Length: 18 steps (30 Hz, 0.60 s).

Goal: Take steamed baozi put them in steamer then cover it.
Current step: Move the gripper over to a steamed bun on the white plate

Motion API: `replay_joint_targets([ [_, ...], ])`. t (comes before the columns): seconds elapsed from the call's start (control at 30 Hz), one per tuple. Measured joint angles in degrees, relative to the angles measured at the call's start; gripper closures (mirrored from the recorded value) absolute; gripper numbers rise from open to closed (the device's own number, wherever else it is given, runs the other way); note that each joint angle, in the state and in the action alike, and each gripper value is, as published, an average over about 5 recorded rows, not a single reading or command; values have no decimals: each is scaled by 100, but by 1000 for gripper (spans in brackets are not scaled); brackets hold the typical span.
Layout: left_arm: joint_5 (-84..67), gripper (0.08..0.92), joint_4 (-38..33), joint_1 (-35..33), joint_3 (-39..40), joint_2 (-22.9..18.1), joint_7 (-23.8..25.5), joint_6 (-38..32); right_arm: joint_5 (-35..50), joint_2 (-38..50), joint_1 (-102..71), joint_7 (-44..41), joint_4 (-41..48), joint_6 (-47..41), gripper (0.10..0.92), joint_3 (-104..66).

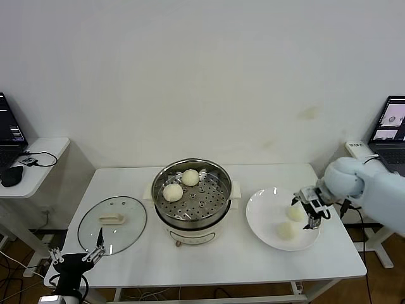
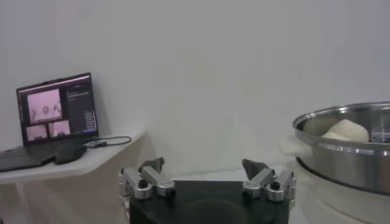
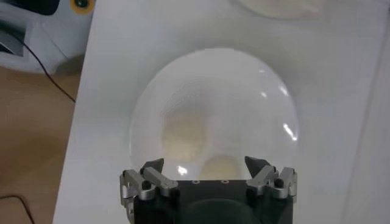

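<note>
The right gripper (image 1: 308,209), fingers spread and holding nothing, hangs directly above the two small cream-white steamed baozi (image 1: 295,213) on the flat white plate (image 1: 261,214), which lies right of the round stainless-steel steamer (image 1: 192,194) holding two more buns. The left gripper (image 1: 95,248), likewise spread and unloaded, is parked near the clear glass cover (image 1: 112,223) on the white table (image 1: 221,259).

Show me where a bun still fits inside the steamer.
The steamer has bare tray in its front and right half; its back left is crowded by two baozi. On the plate two buns remain, the open right gripper poised over one.
</note>
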<state>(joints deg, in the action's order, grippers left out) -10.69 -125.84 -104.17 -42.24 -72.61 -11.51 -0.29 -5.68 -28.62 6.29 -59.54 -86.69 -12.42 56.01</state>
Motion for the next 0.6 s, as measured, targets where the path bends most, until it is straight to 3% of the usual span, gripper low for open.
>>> replay_joint_targets([
  [0.6,-6,177,31,-66,-103,-53,-12,-10,-355,-639,-1019,228,709,18,216,-626],
])
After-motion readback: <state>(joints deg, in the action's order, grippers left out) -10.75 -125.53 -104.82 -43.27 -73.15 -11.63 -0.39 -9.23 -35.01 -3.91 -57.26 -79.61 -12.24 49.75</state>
